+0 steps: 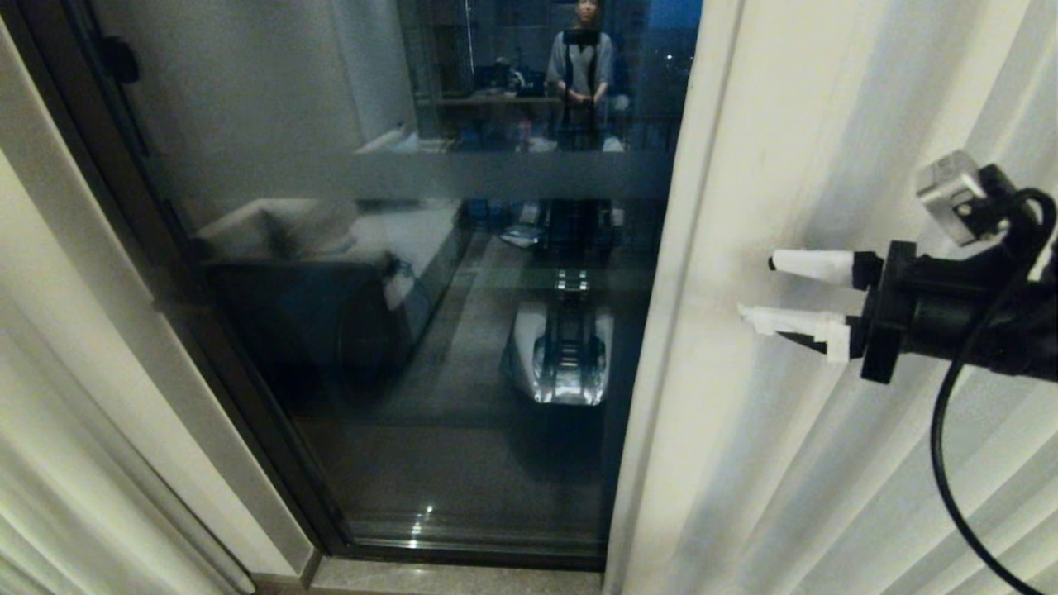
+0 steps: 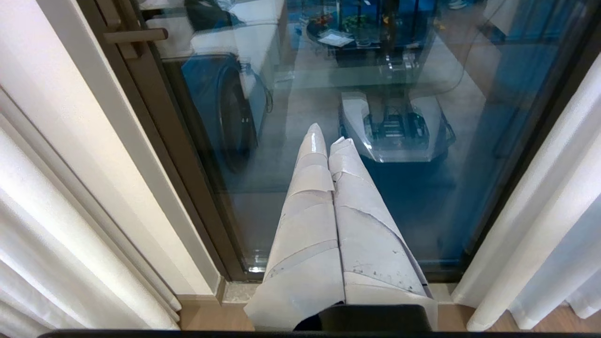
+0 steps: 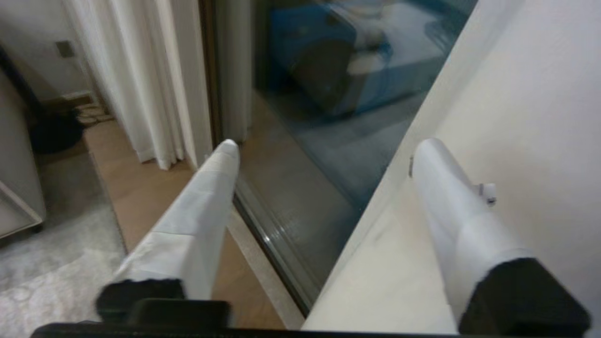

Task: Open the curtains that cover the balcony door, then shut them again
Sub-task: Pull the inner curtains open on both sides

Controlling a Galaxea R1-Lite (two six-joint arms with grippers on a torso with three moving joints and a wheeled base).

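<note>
Right hand (image 1: 756,291): raised at the right of the scene, fingers apart and holding nothing, pointing left across the face of the right curtain (image 1: 826,463); in the right wrist view one finger (image 3: 450,206) lies against or just beside the cloth near its hemmed edge, the other (image 3: 197,206) stands out over the glass, so the hand (image 3: 324,150) appears set to take that edge between them, presumably to draw the panel. Left hand (image 2: 326,141): low, fingers together, empty, aimed level at the glass of the door; seemingly idle. Curtains: two cream pleated panels, right one hanging to the floor at the right, left curtain (image 1: 50,413) gathered at the far left, well apart from its mate. Door (image 1: 430,330): dark-framed glass, uncovered between the panels, with a greyish band across it; the open half of the task looks done, the closing yet to come. Surroundings: reflections in the pane of a sofa, the robot's base and a person standing. Obstructions: none between hand and hem; the loose black cable (image 1: 950,446) hanging off the right arm might brush the pleats.
</note>
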